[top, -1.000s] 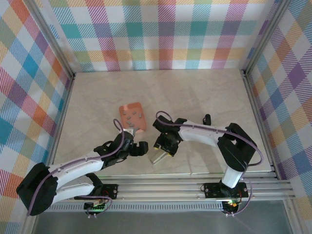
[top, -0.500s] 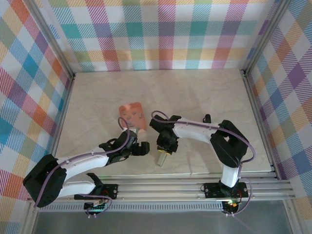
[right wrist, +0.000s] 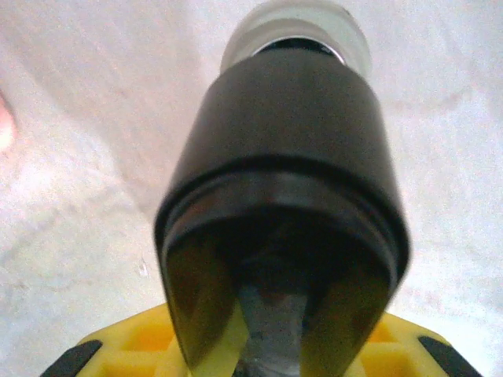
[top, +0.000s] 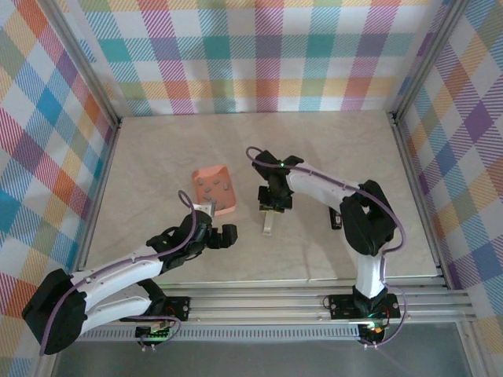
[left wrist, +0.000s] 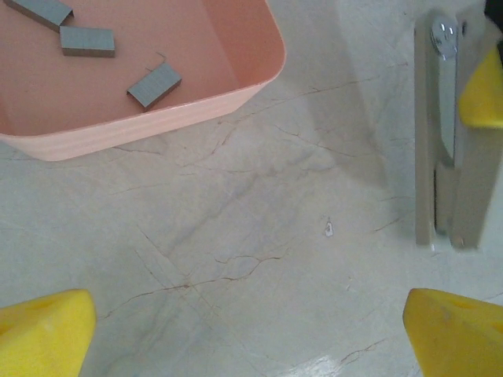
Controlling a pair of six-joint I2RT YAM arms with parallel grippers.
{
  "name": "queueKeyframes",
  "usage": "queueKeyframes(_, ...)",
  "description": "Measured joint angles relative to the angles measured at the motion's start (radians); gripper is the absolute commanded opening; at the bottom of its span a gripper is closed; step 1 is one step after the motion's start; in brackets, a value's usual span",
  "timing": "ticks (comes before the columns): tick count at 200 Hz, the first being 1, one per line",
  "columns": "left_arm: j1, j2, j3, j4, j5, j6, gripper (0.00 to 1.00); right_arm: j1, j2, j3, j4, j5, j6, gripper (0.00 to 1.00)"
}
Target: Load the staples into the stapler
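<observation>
Several staples (left wrist: 153, 85) lay in the pink tray (left wrist: 236, 94) — none looked loaded yet. The stapler (left wrist: 442, 157) sat on the surface (left wrist: 236, 236) near the tray, its end pinched in the right claw (top: 273, 203). The left claw (left wrist: 247, 334) hung wide over the surface — holding nothing. All the loading was left.

Pink tray (left wrist: 118, 135) sits ahead and left of my left gripper (left wrist: 247, 336) — marble table (left wrist: 236, 228) under it, plaid walls (top: 251, 55) beyond.
</observation>
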Motion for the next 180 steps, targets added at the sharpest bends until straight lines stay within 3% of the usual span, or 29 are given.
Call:
queueKeyframes(69, 0.008, 0.023, 0.000, -0.029, -0.007, 0.003, 1.00, -0.074, 0.157, 0.167, -0.071, -0.059, -0.176, 0.27)
queueKeyframes(133, 0.014, 0.023, 0.000, -0.043, -0.010, 0.019, 1.00, -0.089, 0.191, 0.222, -0.095, -0.069, -0.227, 0.59)
queueKeyframes(180, 0.015, 0.028, 0.000, -0.042, -0.008, 0.027, 1.00, -0.121, 0.090, 0.136, -0.113, -0.016, -0.245, 0.63)
